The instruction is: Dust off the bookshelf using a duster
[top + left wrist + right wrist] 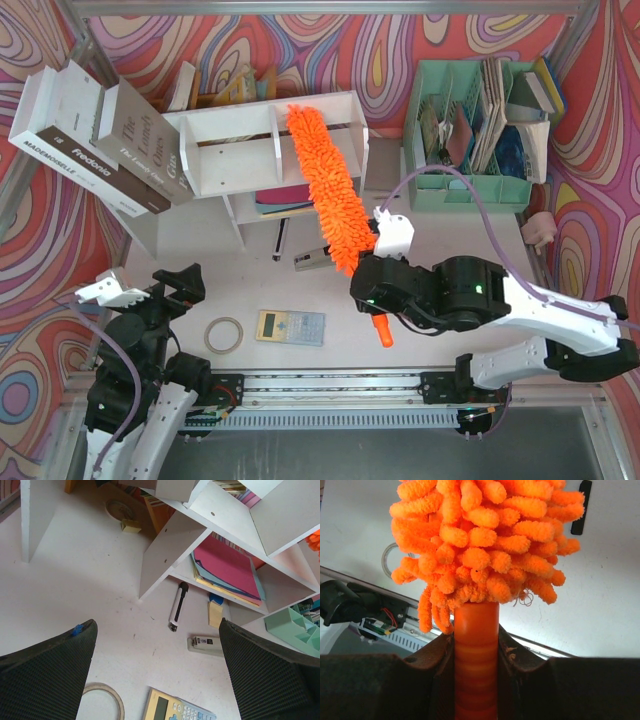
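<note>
The white bookshelf (240, 130) stands at the back centre, with coloured papers on its lower tier; it also shows in the left wrist view (175, 540). The orange duster (325, 185) is held slanted over the shelf's right part, its fluffy head reaching the top board. My right gripper (372, 270) is shut on the duster's orange handle (476, 650), just below the fluffy head (480, 540). The handle's end (382, 332) sticks out below the wrist. My left gripper (170, 290) is open and empty, above the table at the front left (157, 645).
Large books (100, 140) lean at the shelf's left. A mint-green organiser (480, 130) stands at back right. On the table lie a tape roll (223, 335), a calculator (290, 327), a stapler (312, 260) and a black-and-white pen (178, 605).
</note>
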Robot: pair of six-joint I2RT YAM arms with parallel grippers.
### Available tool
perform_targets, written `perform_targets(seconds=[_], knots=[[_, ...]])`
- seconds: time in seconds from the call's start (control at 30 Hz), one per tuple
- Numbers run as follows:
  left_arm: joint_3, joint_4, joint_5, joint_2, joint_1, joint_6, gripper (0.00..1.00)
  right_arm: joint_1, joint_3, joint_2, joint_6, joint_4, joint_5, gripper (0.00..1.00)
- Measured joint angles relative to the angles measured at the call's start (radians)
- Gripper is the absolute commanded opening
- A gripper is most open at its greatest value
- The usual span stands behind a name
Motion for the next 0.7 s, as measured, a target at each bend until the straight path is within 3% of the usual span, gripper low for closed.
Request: perform_targets(seconds=[0.23, 0.5, 0.7], knots=[[0.000, 0.000, 0.000, 0.000, 0.000, 0.000, 0.98, 0.000, -0.023, -0.076, 0.038, -0.010, 0.027, 0.00], [0.000, 0.000, 0.000, 0.000, 0.002, 0.000, 0.98, 0.002, 0.011, -0.064, 0.162, -0.130, 0.070, 0.00], [0.000, 0.000, -0.001, 0.000, 0.002, 0.000, 0.98, 0.006, -0.097, -0.063, 0.179, -0.094, 0.059, 0.00]])
